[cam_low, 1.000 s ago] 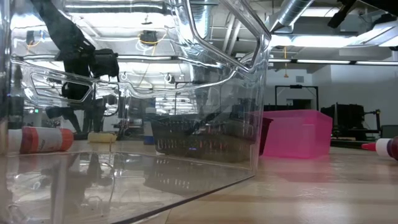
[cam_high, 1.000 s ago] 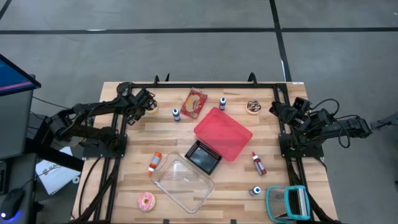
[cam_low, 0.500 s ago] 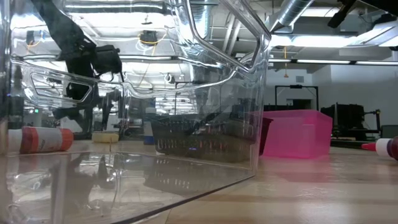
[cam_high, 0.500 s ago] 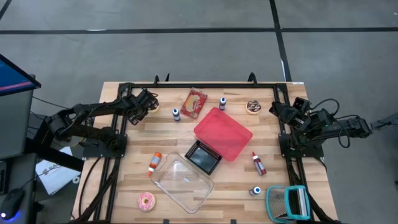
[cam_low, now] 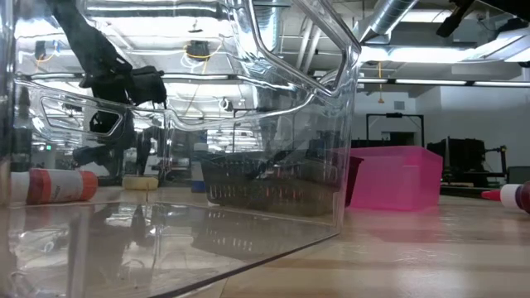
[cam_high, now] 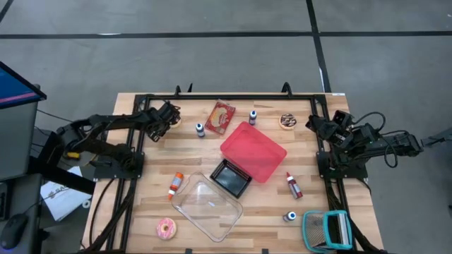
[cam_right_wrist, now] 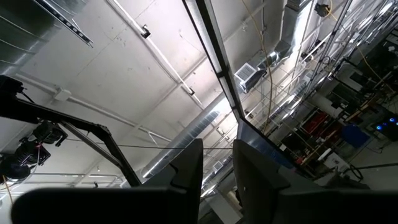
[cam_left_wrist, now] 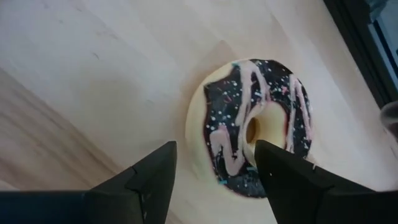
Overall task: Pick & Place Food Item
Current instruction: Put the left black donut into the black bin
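A donut (cam_left_wrist: 255, 127) with dark chocolate icing, pink drizzle and sprinkles lies flat on the wooden table near its far left corner. My left gripper (cam_left_wrist: 214, 155) hangs over it, tilted downward and open. One finger stands over the donut's near part, the other beside it, and I see no touch. In the high view this gripper (cam_high: 168, 115) covers most of the donut. My right gripper (cam_right_wrist: 217, 168) waits at the table's right edge (cam_high: 337, 130), slightly open, pointing up at the ceiling.
Across the table are a red snack packet (cam_high: 221, 116), a pink bin (cam_high: 253, 150), a black basket (cam_high: 231, 177) and a clear container (cam_high: 208, 208). A pink donut (cam_high: 166, 228), another chocolate donut (cam_high: 287, 121), several small bottles and a teal holder (cam_high: 326, 229) are there too.
My left gripper has edged slightly toward the table's right, over the chocolate donut, and rolled a little. The donut has stayed where it was.
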